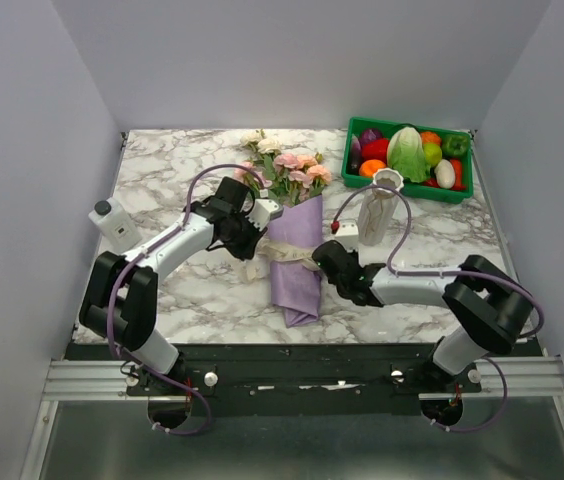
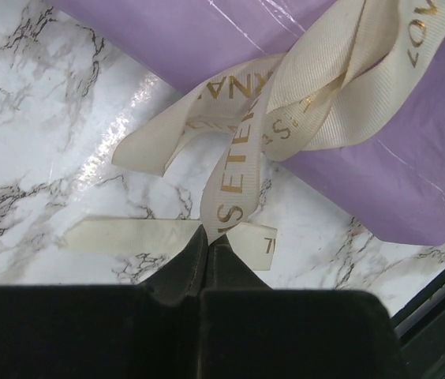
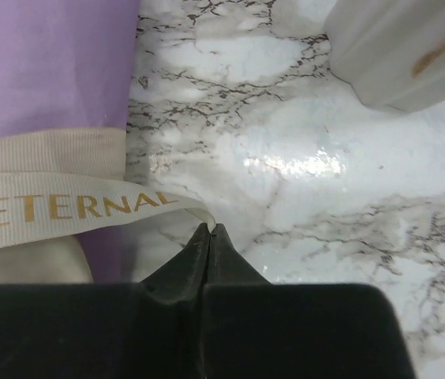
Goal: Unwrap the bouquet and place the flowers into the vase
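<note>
1. White-and-grey marble table [image 1: 162, 180], enclosed by plain pale walls on three sides; both arms are mounted at its near edge.
2. Bouquet [image 1: 297, 260]: lies flat between the two grippers with the lilac paper cone pointing toward the arm bases. It remains wrapped and tied.
3. Green crate [image 1: 407, 188]: well beyond the right gripper and to its right, at the far edge of the table, filled with plastic vegetables and fruit.
4. Flowers [image 1: 292, 168]: pink, peach and cream heads with green leaves project from the open end of the cone, beyond the left gripper.
5. Vase [image 1: 375, 215]: off-white, ribbed, standing upright just beyond the right gripper, apart from the bouquet, with nothing in it. The right wrist view shows its base [image 3: 412, 47] ahead and to the right of the fingertips.
6. Ribbon [image 2: 325, 87]: cream with gold lettering, wrapped round the cone and knotted.
7. Left gripper [image 2: 209, 233]: fingers pressed together, pinching a lettered ribbon tail at the left flank of the cone.
8. Right gripper [image 3: 209, 229]: fingers pressed together, pinching the tip of another ribbon tail at the right flank.
</note>
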Available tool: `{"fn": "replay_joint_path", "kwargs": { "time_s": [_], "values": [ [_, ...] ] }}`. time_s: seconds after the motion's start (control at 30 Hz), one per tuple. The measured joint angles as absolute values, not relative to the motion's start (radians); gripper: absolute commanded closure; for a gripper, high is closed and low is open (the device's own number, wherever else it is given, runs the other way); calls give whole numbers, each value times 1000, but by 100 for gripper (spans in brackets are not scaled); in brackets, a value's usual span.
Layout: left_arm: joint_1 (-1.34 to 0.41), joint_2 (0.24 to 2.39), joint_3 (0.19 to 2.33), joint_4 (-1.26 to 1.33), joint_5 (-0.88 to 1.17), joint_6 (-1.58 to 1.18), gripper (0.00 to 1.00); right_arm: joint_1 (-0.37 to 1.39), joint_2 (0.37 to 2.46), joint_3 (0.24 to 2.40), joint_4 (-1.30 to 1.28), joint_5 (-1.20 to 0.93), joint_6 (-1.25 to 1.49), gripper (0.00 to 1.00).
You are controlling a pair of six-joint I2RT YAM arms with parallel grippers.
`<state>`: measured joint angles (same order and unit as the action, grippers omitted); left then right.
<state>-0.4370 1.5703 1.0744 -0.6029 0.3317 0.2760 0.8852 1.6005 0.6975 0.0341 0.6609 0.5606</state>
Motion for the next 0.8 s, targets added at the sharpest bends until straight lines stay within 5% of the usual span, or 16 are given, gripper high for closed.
{"fn": "replay_joint_path", "kwargs": {
  "time_s": [0.53,0.8],
  "values": [
    [-136,1415,1177,-744,286,309,100,887,1002,676,-487,864,841,99],
    [83,1253,1174,-841,190,406,100,672,841,733,-710,960,897,99]
  ]
}}
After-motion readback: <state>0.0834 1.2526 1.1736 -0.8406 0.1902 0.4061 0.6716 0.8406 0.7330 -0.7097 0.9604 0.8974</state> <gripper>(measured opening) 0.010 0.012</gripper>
